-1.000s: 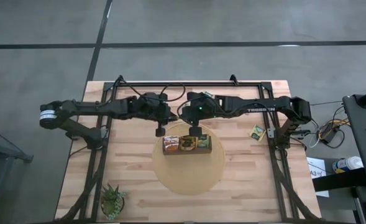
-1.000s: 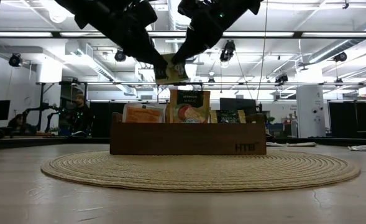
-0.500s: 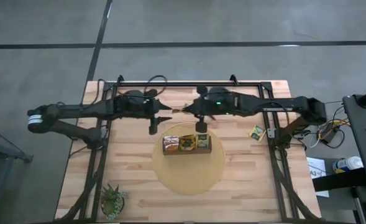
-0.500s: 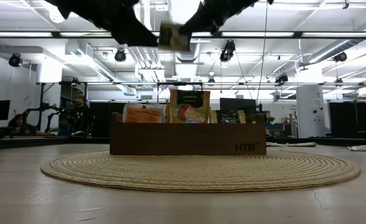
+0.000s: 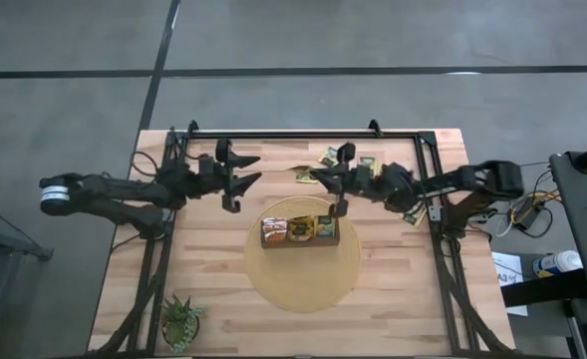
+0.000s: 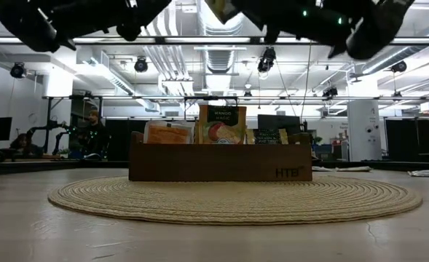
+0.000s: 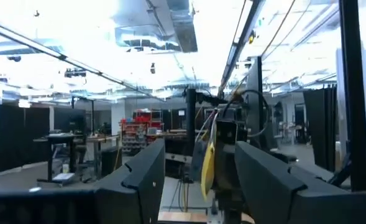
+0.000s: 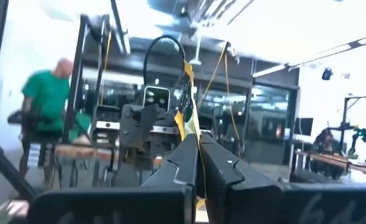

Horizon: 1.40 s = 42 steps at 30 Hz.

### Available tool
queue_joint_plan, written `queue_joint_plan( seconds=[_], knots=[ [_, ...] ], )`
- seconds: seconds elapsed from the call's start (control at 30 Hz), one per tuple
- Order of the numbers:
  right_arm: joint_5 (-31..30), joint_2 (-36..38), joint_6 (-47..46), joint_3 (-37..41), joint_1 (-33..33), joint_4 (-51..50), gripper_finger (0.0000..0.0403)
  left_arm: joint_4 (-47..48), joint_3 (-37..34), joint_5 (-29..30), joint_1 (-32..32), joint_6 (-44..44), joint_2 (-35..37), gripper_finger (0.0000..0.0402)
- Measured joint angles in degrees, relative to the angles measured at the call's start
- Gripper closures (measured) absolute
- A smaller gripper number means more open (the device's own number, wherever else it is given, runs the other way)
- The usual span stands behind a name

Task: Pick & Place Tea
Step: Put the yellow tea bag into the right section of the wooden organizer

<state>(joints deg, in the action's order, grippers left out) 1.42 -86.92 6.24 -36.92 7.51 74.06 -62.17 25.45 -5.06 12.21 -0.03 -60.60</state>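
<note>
Above the bench (image 5: 223,299), behind the box (image 5: 300,231) on its round mat (image 5: 303,284), the right pincer (image 5: 316,176) is pinching a tea sachet (image 8: 186,102) edge-on between pressed fingers. Facing it, apart, the left pincer (image 5: 251,168) hangs spread and empty. More sachets (image 6: 221,124) stand upright in the box; loose sachets (image 5: 329,156) lie near the bench's back edge.

The low view cuts off both arms and the held sachet (image 6: 218,9) at its top edge.
</note>
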Motion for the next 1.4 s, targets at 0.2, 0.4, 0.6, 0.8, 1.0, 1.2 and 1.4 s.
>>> queue_joint_plan(
  seconds=[0.2, 0.4, 0.6, 0.8, 1.0, 1.2, 1.4],
  knots=[
    [0.0, -9.9, -1.9, -1.1, 0.0, 14.2, 0.0394, 2.2, 4.3, -2.1, -0.1, -1.5, -5.3, 0.0213],
    [0.2, -15.1, -2.9, -5.9, 0.0, 15.7, 0.0394, 2.4, 8.5, -5.3, -0.1, -2.2, -10.4, 0.0213],
    [0.8, -15.6, -3.1, -7.0, 0.0, 15.7, 0.0394, 2.8, 9.6, -6.5, -0.1, -2.1, -12.1, 0.0217],
    [0.8, -15.5, -3.9, -7.0, 0.0, 15.6, 0.0394, 2.6, 9.6, -5.6, -0.1, -1.1, -11.9, 0.0322],
    [1.6, -15.5, -4.4, -7.0, 0.0, 15.5, 0.0394, 2.7, 10.4, -5.6, -0.1, 0.2, -11.9, 0.0398],
    [1.7, -15.4, -4.4, -7.0, 0.1, 13.4, 0.0394, 3.8, 10.4, -5.8, -0.1, 1.0, -11.8, 0.0401],
    [1.7, -12.2, -4.4, -6.9, 0.4, 2.6, 0.0354, 8.6, 10.8, -6.0, -0.1, 1.0, -11.3, 0.0401]
  ],
)
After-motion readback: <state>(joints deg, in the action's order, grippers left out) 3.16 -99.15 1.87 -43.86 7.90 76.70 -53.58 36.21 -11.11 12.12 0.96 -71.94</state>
